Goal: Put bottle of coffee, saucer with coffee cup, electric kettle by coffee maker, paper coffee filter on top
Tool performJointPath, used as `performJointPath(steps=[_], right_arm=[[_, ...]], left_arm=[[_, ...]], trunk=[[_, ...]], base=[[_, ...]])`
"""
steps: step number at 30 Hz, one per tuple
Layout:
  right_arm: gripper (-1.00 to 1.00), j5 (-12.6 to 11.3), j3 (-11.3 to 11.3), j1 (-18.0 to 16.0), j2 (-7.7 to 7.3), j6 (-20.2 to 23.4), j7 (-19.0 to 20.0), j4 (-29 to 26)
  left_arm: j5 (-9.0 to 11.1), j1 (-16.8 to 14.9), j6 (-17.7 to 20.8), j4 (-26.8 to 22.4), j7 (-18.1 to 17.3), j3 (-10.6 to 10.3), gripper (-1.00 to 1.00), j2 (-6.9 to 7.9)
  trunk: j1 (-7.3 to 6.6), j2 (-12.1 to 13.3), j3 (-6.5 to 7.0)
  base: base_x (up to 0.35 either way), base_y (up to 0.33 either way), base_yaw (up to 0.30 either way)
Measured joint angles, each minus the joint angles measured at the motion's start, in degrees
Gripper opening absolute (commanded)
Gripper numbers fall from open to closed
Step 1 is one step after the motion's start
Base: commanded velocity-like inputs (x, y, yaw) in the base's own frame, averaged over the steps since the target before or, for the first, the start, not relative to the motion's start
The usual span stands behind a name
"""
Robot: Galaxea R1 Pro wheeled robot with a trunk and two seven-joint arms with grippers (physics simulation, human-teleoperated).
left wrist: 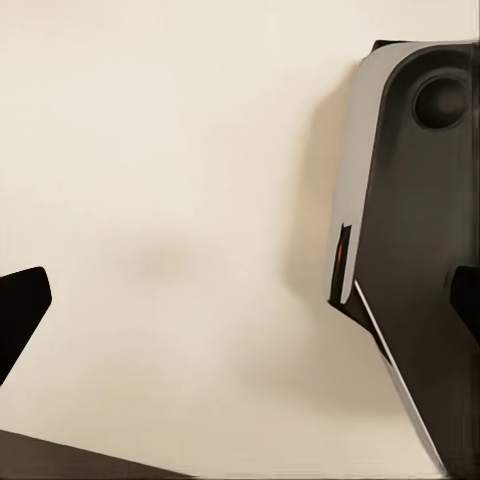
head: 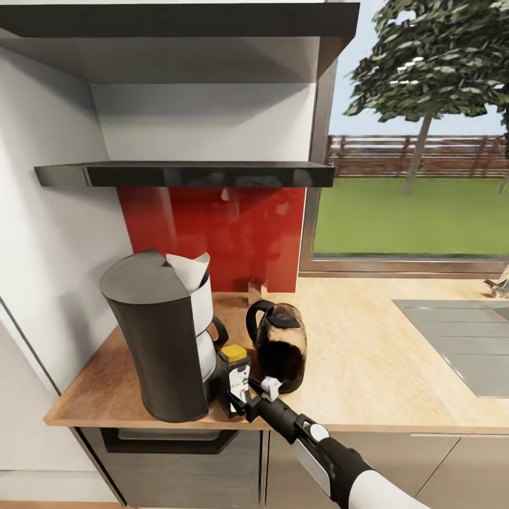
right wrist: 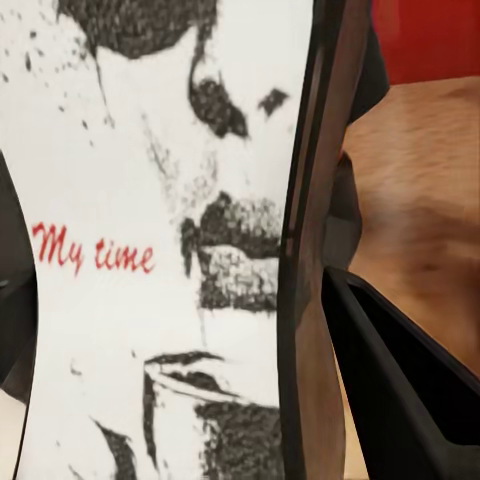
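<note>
From the head view I have my right gripper (head: 244,397) closed around the bottle of coffee (head: 233,375), which stands upright at the lower centre of the frame, resting on or just above the table (head: 367,360), wedged between the coffee maker (head: 159,339) and the electric kettle (head: 281,346). Its long axis runs vertical, and its label sits right between the fingers (right wrist: 400,390) in the right wrist view. My left fingers look spread and empty.

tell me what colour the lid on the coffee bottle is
Yellow-gold, on the bottle of coffee; it shows best in the head view.
</note>
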Motion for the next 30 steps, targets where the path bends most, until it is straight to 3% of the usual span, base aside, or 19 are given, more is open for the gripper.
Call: performJointPath(steps=[3,9,30], right_arm=[[-1.0,-0.6,-0.1,0.0,0.2,-0.1,0.0,0.3],[-1.0,0.4,0.3,0.1,-1.34,-0.3,0.0,-0.8],[-1.0,-0.5,-0.1,0.0,-1.21,0.2,-0.2,-0.8]], left_arm=[[0.0,0.0,0.0,0.0,-0.2,0.0,1.0,-0.26],[0.0,0.0,0.0,0.0,-0.3,0.0,1.0,-0.47],[0.0,0.0,-0.1,0.0,-0.2,0.0,1.0,-0.64]], trunk=[[0.0,0.0,0.0],[0.0,0.0,0.0],[0.02,0.0,0.0]], base=[[0.0,0.0,0.0],[0.0,0.0,0.0],[-0.02,0.0,0.0]])
